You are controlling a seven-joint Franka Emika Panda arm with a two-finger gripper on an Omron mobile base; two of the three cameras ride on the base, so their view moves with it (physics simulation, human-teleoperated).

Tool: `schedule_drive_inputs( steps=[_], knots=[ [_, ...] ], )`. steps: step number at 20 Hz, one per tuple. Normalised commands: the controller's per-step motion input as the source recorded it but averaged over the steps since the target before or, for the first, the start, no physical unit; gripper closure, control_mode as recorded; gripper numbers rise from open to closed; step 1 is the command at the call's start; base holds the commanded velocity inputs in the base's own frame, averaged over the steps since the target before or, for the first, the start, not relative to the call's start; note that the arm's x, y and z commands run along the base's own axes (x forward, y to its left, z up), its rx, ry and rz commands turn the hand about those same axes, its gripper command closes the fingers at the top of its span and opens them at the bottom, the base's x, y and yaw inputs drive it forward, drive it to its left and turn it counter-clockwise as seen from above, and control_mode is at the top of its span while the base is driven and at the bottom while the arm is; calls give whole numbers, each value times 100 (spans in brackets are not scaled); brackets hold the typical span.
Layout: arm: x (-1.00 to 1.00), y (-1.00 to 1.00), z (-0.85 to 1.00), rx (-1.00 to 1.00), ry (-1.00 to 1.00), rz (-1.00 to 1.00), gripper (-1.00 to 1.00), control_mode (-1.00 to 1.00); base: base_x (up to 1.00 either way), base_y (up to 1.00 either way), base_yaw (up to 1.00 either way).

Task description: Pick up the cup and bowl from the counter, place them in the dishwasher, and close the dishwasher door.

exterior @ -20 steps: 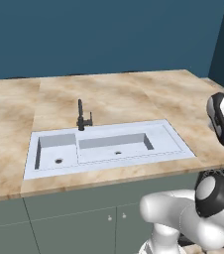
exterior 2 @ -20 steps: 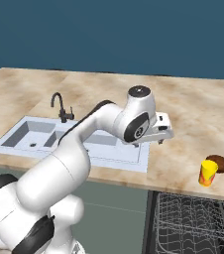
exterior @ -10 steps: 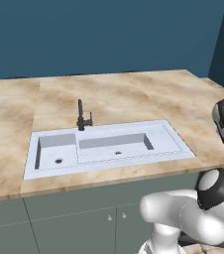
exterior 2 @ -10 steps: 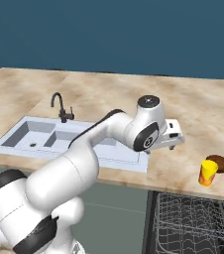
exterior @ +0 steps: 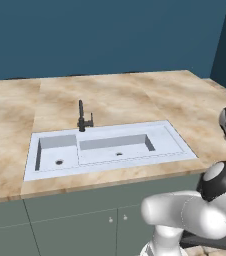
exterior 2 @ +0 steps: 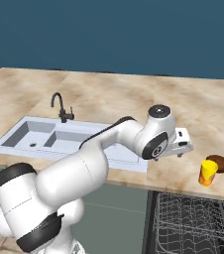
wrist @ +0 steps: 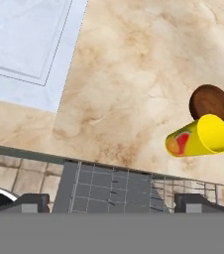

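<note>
The small orange-yellow cup point(exterior 2: 208, 172) stands on the marble counter point(exterior 2: 134, 99) near its front right edge. The brown bowl point(exterior 2: 219, 162) sits just behind it, touching or nearly so. My gripper point(exterior 2: 179, 152) hovers over the counter a short way left of both. In the hand view the cup point(wrist: 200, 136) and bowl point(wrist: 212, 102) lie at the right. My gripper point(wrist: 114, 203) is open, fingertips point(wrist: 32, 202) far apart and holding nothing. The dishwasher's dark wire rack point(exterior 2: 193, 223) lies open below the counter edge. The dishwasher door lies open and flat.
The white double-basin sink point(exterior 2: 54, 139) with its black tap point(exterior 2: 60, 106) lies left of the gripper. Grey-green cupboard doors point(exterior: 85, 225) run under the counter. A dark blue wall point(exterior 2: 109, 34) backs it. My own arm point(exterior 2: 109, 154) crosses over the sink's right part.
My arm has swung to the right along the counter, carrying the hand from beside the sink closer to the cup and bowl. Cup and bowl have not moved.
</note>
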Motion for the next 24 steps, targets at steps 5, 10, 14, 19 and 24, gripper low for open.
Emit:
schedule_drive_inputs(
  steps=[5,10,14,19,24],
  knots=[
    [0,-32,-15,0,0,0,-100,-100,0,0,0],
    [0,-40,-9,0,0,0,-100,-100,0,0,0],
    [7,-39,-14,0,0,0,-100,-100,0,0,0],
    [22,-38,-19,0,0,0,-100,-100,0,0,0],
    [33,-36,-21,0,0,0,-100,-100,0,0,0]
  ],
)
